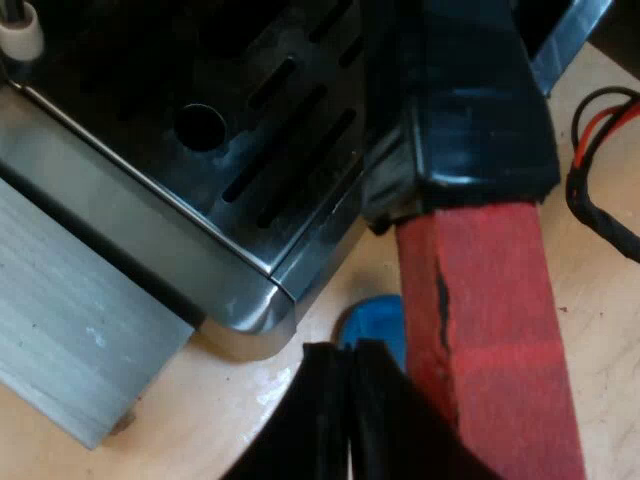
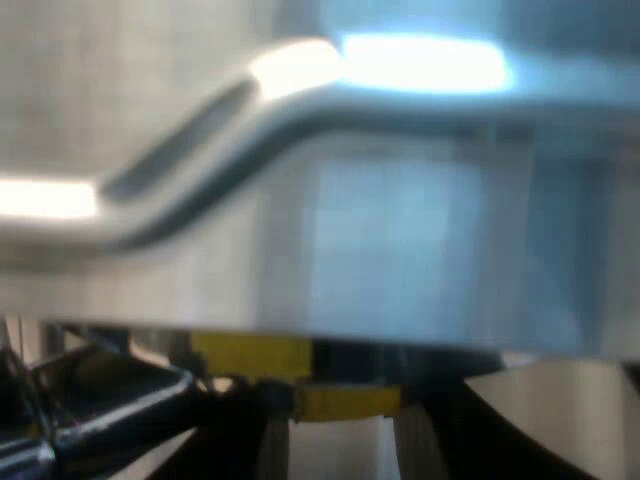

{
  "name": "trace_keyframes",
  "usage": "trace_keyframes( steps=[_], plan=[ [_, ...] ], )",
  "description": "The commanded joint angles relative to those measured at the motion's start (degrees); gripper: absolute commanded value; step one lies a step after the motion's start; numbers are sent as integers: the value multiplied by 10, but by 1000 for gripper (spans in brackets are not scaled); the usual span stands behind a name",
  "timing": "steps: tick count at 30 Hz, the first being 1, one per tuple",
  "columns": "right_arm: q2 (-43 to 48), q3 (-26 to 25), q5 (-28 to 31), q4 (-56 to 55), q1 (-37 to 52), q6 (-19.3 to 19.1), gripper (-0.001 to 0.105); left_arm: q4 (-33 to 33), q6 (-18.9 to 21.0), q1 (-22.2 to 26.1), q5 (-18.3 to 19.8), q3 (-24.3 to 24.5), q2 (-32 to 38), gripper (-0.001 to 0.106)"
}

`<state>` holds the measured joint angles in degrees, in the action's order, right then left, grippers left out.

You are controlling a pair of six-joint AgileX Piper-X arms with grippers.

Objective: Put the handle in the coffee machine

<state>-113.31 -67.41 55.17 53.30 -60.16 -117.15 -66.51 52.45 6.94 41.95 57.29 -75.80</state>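
Observation:
The holder's dark handle point(image 1: 470, 100) reaches out over the espresso machine's black slotted drip tray point(image 1: 250, 110), and its red end point(image 1: 490, 330) points toward me. My left gripper point(image 1: 345, 410) is shut with nothing between its fingers and sits close against the side of the red end. A blue tamper point(image 1: 372, 325) lies on the table under the handle, partly hidden. My right gripper point(image 2: 340, 450) is open, hard up against a shiny metal face of the machine point(image 2: 400, 240).
The machine's chrome corner point(image 1: 245, 325) and grey side panel point(image 1: 70, 330) stand by the tamper. A red and black cable point(image 1: 600, 170) lies on the light wooden table point(image 1: 250, 400). A yellow strip point(image 2: 300, 375) sits under the metal face.

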Motion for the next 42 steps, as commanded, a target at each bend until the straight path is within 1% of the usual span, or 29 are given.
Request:
trace_keyframes(
  steps=[1,6,10,13,16,18,24,26,28,29,31,32,36,41,42],
  plan=[
    [37,-20,-29,51,0,-14,28,-7,15,-5,12,-6,14,0],
    [40,-20,-32,42,0,-13,28,24,34,-15,12,-25,45,0],
    [40,-20,-32,42,-4,-13,28,22,53,-26,12,-25,50,0],
    [40,-20,-23,11,-12,-12,28,21,56,-40,12,-25,50,0],
    [45,-20,-23,-38,-19,-9,28,21,69,-52,0,-25,50,0],
    [47,-20,-23,-53,-21,4,28,21,81,-53,0,-25,50,0],
    [61,-20,-34,-111,-23,35,28,20,89,-53,0,-25,50,0],
    [73,-19,-66,-162,-23,55,28,21,90,-53,0,-25,50,0],
    [82,-15,-78,-200,-23,75,28,21,92,-53,0,-25,50,0],
    [90,-9,-85,-217,-23,89,28,21,93,-53,0,-25,50,0],
    [99,0,-94,-227,-23,95,28,21,96,-53,0,-25,50,0],
    [110,16,-96,-226,-26,95,28,21,99,-53,0,-25,50,0],
    [134,42,-96,-226,-29,95,28,21,99,-53,0,-29,50,0],
    [185,96,-105,-230,-40,94,28,21,102,-53,0,-38,50,0],
    [190,100,-106,-231,-41,94,28,21,102,-53,0,-40,50,0]
  ],
)
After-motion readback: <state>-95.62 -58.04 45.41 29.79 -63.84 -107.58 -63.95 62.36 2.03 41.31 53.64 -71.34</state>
